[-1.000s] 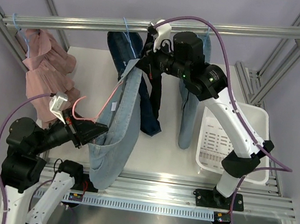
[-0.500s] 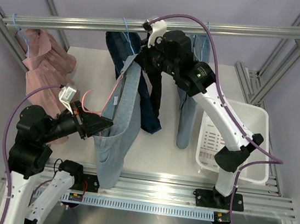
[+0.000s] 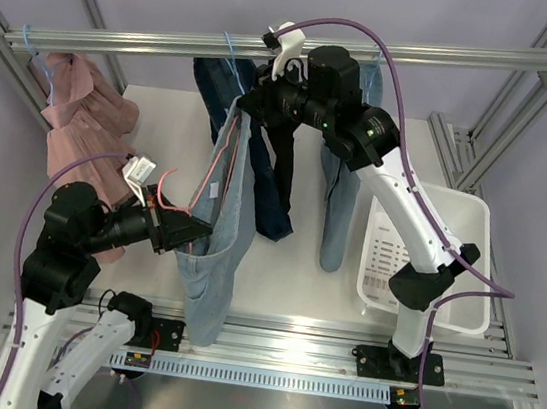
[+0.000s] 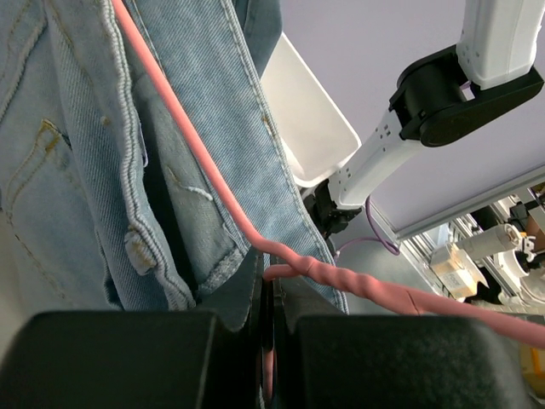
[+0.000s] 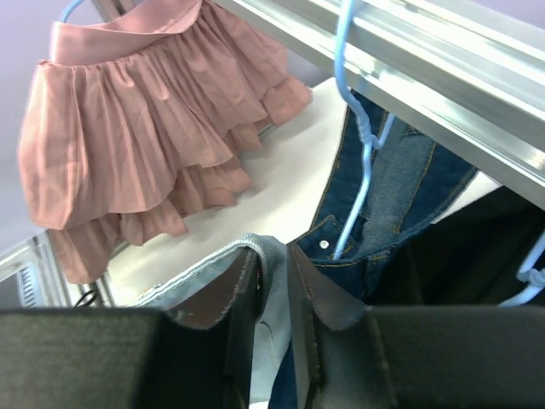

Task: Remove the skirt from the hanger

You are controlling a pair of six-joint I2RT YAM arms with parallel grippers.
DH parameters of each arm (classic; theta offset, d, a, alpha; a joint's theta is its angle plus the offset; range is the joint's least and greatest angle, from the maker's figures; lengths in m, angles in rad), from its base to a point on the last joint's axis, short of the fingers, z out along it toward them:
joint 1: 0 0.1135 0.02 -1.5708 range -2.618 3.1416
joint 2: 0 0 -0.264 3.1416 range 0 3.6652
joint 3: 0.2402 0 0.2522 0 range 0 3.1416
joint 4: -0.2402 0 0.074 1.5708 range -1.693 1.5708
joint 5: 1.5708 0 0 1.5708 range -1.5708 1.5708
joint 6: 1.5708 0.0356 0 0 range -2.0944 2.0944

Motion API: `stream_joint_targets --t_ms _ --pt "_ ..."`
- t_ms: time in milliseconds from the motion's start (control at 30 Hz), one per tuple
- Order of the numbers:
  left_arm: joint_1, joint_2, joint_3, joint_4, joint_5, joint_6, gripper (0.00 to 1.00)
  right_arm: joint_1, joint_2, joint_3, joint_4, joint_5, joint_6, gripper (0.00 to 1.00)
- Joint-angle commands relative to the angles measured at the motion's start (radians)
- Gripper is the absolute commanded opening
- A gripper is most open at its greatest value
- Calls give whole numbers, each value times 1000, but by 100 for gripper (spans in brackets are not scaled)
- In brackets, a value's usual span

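Denim skirt (image 3: pixel 219 238) and pink hanger (image 4: pixel 332 274), one of each, are seen mid-scene, the skirt's top just below the rail (image 3: pixel 424 55). The hanger wire is clamped in the fully closed left hand (image 3: pixel 200 228). The waistband is straddled by the right hand (image 5: pixel 274 264), its jaws slightly parted. One pink ruffled skirt (image 3: pixel 87 125) is hung at far left; one white basket (image 3: pixel 477 231) is set on the worktop (image 3: pixel 164 119) at right.
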Motion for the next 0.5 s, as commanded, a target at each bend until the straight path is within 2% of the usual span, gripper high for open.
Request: stream_joint_targets --t_ms 0,200,333,467 --pt "-20 24 55 -45 48 4 0 -5 -12 39 113 107 -20 23" --pt "-34 35 91 -74 48 18 0 -5 18 16 154 333 -22 2" --pt "-41 37 112 -97 48 29 0 -15 37 6 173 384 -56 0" --pt "-52 35 131 -108 51 34 0 -45 47 -16 159 355 -57 0"
